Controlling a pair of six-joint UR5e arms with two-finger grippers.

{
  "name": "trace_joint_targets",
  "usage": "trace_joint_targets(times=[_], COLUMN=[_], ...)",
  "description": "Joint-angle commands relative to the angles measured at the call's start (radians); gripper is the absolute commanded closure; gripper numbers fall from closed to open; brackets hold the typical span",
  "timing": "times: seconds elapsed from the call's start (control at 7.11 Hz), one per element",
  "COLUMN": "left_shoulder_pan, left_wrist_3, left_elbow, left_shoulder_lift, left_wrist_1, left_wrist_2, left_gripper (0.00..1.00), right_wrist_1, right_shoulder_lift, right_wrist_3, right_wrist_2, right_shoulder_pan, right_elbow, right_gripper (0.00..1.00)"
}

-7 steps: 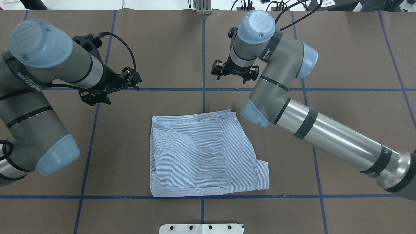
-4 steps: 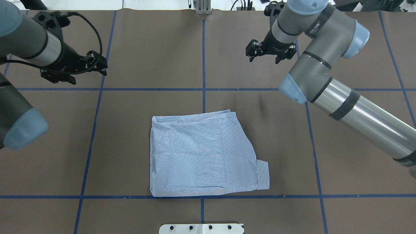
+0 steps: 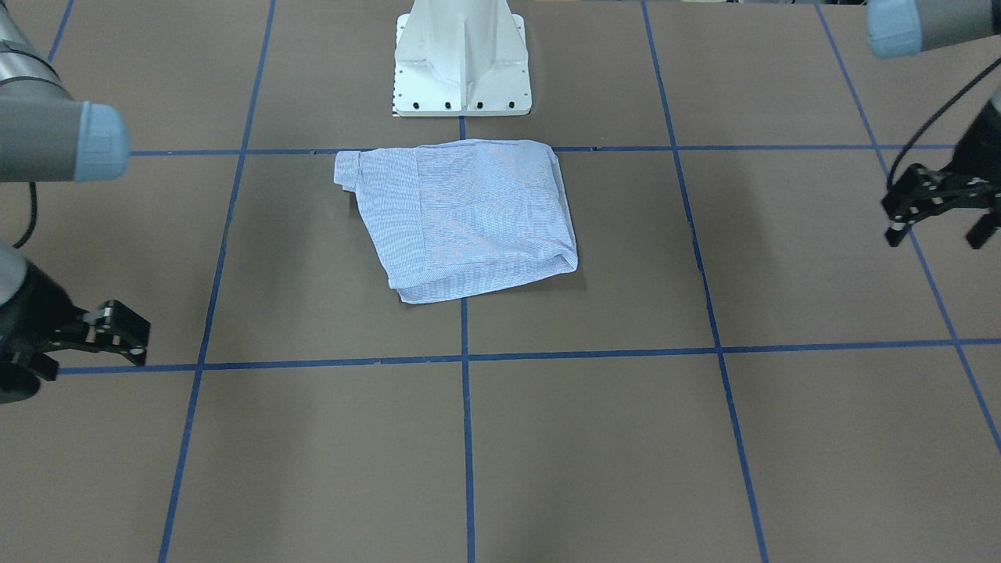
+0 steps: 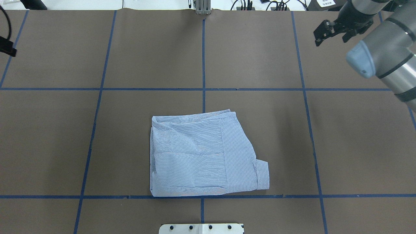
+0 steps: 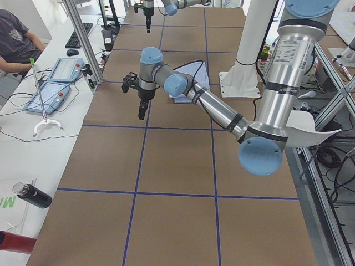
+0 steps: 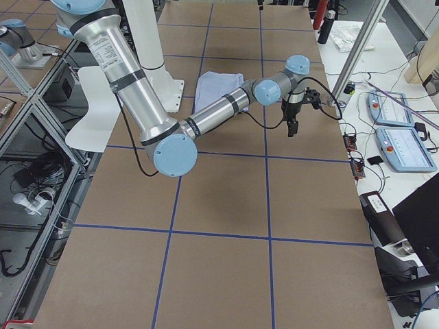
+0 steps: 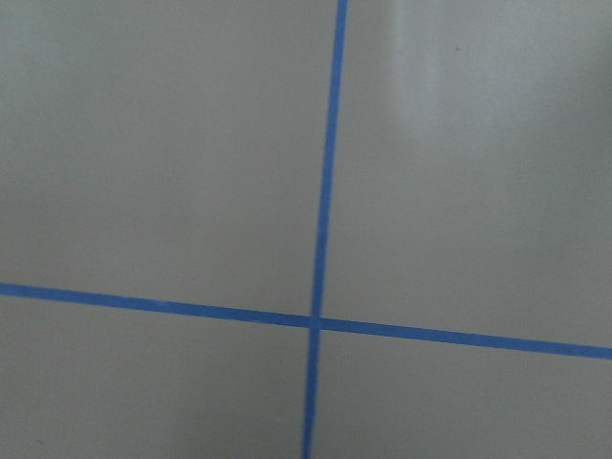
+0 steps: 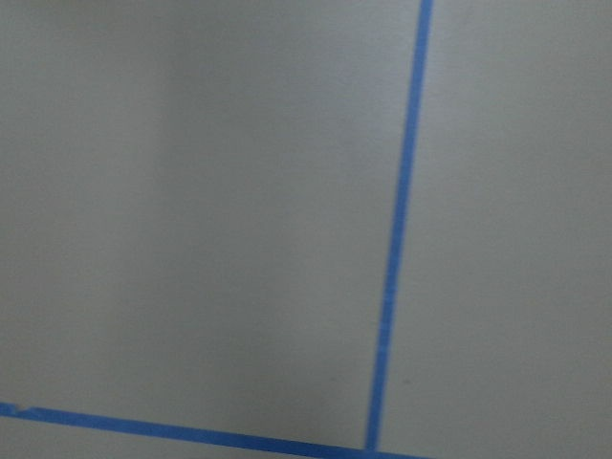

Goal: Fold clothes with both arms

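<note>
The folded light blue shirt (image 6: 218,89) lies on the brown bench (image 6: 219,267), with a white pedestal (image 6: 147,34) at its 9 o'clock. The near right arm (image 6: 209,118) stretches from 7 o'clock across the shirt's near edge. Its jaws point down above the bench at the shirt's 4 o'clock (too small to tell how they stand). Two pendants (image 6: 398,147) lie on a white side desk (image 6: 411,181) at 3 o'clock.
</note>
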Motion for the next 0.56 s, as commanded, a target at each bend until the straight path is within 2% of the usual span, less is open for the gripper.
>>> trace_joint_targets(times=[0.0, 0.14, 0.42], left_shoulder_pan=[-0.192, -0.257, -0.323], left_wrist_3=[0.384, 0.486, 0.553], left_elbow=[0.1, 0.16, 0.18], left_shoulder_lift=[0.037, 0.038, 0.102], left_wrist_1=[0.008, 0.006, 0.009], left_wrist_2=[-0.065, -0.066, -0.097], left_gripper=[0.0, 0.01, 0.0], right_wrist_1=[-0.029, -0.029, -0.034], right_shoulder_lift=[-0.142, -0.221, -0.322], right_wrist_3=[-0.314, -0.431, -0.497], right_wrist_2=[0.094, 0.101, 0.098], right_shoulder_pan=[0.163, 0.221, 0.309], right_elbow=[0.01, 0.012, 0.03], right_gripper=[0.0, 0.0, 0.0])
